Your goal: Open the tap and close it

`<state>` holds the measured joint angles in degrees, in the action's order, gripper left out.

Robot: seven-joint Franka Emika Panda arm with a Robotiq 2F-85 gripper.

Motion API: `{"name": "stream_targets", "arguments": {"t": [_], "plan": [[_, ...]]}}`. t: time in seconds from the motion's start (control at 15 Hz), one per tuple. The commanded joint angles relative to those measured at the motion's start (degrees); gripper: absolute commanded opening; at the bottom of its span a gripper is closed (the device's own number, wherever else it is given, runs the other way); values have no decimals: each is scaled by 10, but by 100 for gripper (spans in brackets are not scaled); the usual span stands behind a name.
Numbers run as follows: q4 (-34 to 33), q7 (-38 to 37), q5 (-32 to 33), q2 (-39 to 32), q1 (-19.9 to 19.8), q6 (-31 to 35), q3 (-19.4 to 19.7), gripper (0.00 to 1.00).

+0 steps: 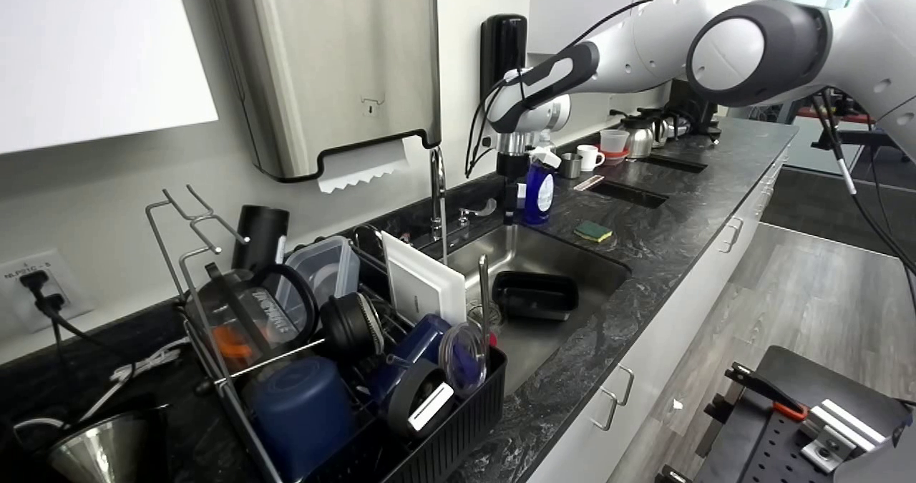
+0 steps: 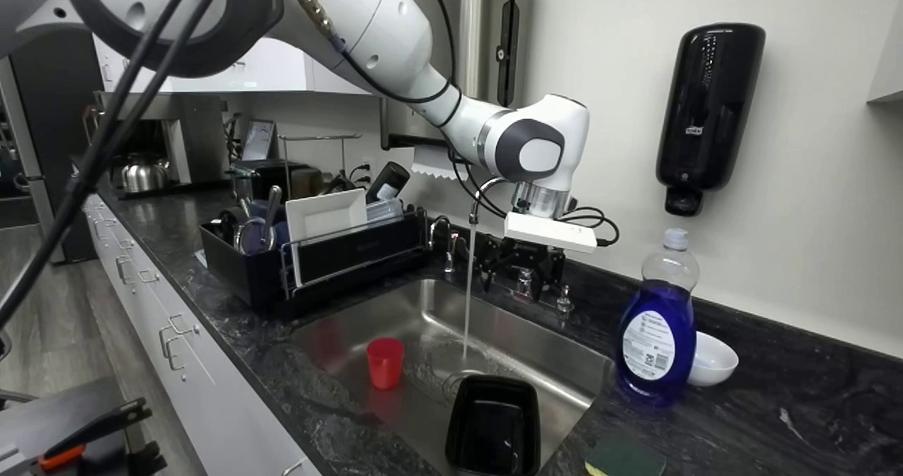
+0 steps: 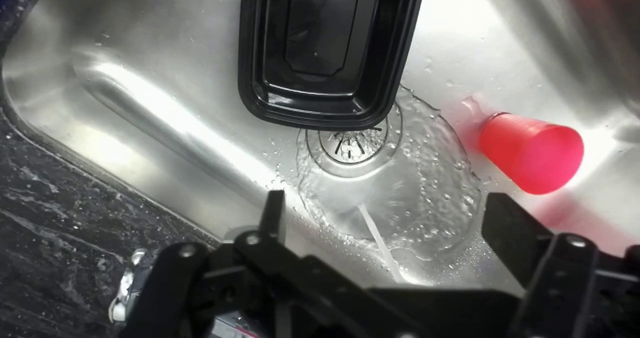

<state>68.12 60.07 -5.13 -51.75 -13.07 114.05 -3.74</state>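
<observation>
The tap (image 1: 436, 189) has a thin chrome neck at the back of the sink; its curved spout (image 2: 487, 190) shows in an exterior view. Water runs from it into the sink, and the stream (image 3: 375, 228) shows in the wrist view. A small lever (image 1: 485, 209) stands on the counter beside the neck. My gripper (image 1: 510, 207) points down near the lever; it also shows in an exterior view (image 2: 513, 285), in front of a chrome handle (image 2: 523, 282). In the wrist view my gripper (image 3: 385, 208) is open, with nothing between its fingers. Whether it touches the lever is unclear.
The sink (image 2: 564, 335) holds a black tub (image 2: 494, 419) and a red cup (image 2: 385, 363). A blue soap bottle (image 2: 652, 335) stands near the gripper. A full dish rack (image 1: 458, 418) stands beside the sink. A paper towel dispenser (image 1: 343, 61) hangs above the tap.
</observation>
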Motion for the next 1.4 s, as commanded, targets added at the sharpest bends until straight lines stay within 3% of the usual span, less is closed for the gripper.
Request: {"name": "stream_targets", "arguments": {"t": [0.0, 0.6, 1.33], "plan": [[-48, 13, 1, -38, -4, 0, -8, 100], [-102, 20, 9, -79, 2, 31, -11, 100], [-102, 38, 46, -92, 8, 128, -5, 100]]}}
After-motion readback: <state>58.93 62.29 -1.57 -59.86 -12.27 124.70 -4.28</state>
